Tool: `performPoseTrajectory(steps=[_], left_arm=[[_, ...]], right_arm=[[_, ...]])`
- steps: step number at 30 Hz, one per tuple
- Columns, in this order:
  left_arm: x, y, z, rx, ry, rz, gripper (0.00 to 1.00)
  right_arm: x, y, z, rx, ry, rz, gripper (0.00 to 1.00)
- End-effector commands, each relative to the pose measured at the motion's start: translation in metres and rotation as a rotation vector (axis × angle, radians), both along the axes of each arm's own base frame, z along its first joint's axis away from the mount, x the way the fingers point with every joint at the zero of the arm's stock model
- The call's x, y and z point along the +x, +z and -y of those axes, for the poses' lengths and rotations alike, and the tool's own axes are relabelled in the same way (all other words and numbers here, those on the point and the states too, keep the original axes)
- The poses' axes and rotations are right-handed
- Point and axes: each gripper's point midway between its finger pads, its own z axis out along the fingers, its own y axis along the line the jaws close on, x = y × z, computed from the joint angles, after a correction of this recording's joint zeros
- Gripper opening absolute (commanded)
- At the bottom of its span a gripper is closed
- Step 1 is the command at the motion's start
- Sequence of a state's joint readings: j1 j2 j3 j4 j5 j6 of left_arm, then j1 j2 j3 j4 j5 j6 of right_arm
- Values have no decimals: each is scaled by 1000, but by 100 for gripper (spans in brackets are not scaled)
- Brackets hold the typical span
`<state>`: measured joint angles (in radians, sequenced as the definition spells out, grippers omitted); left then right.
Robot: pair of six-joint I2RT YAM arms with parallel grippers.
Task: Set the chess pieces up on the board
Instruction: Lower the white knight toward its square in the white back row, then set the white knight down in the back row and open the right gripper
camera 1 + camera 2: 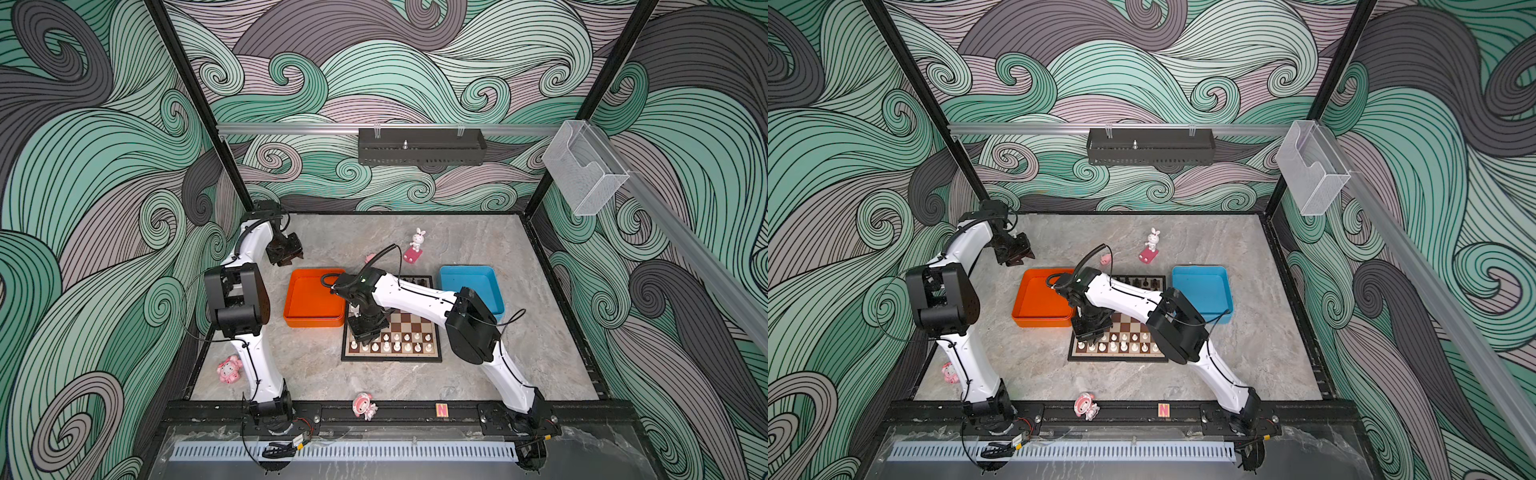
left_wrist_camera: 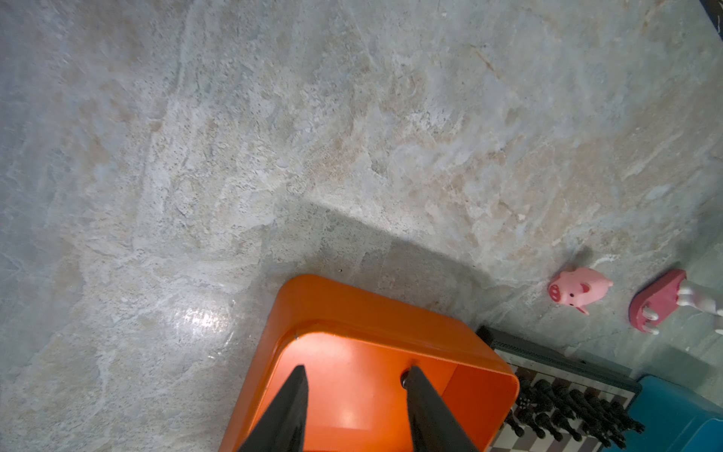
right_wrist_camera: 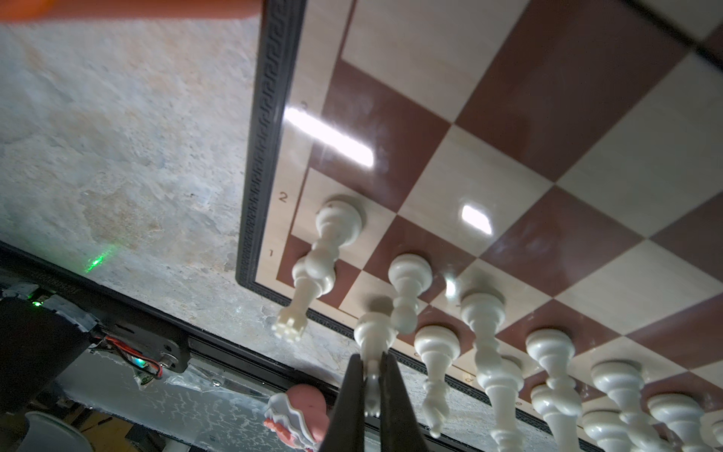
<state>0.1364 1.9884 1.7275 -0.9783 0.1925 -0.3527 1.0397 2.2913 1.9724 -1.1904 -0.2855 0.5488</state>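
Note:
The board (image 1: 409, 322) lies mid-table, partly under my right arm. White chess pieces (image 1: 397, 343) fill its two near rows, and black chess pieces (image 1: 415, 281) stand along its far edge. My right gripper (image 1: 362, 336) points down over the board's near-left corner. In the right wrist view it (image 3: 371, 358) is shut on the top of a white piece (image 3: 373, 332), next to the corner rook (image 3: 309, 285). Whether that piece's base touches the board I cannot tell. My left gripper (image 1: 286, 259) hangs open and empty above the far-left corner of the orange tray (image 2: 352, 313).
The orange tray (image 1: 313, 297) sits left of the board and a blue tray (image 1: 471, 286) right of it. Behind the board stand a white rabbit on a pink base (image 1: 417, 241) and a small pink pig (image 2: 579, 289). Pink figurines lie at the left (image 1: 229, 369) and at the front rail (image 1: 364, 406).

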Motion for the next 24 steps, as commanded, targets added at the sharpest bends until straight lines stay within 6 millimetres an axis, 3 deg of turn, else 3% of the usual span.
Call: performPoseTrajectory(steps=[1, 24], left_arm=[[-1, -5, 0, -18, 15, -15, 45], [0, -6, 1, -24, 13, -15, 45]], right_arm=[[1, 1, 0, -9, 18, 4, 4], [5, -4, 5, -41, 22, -1, 6]])
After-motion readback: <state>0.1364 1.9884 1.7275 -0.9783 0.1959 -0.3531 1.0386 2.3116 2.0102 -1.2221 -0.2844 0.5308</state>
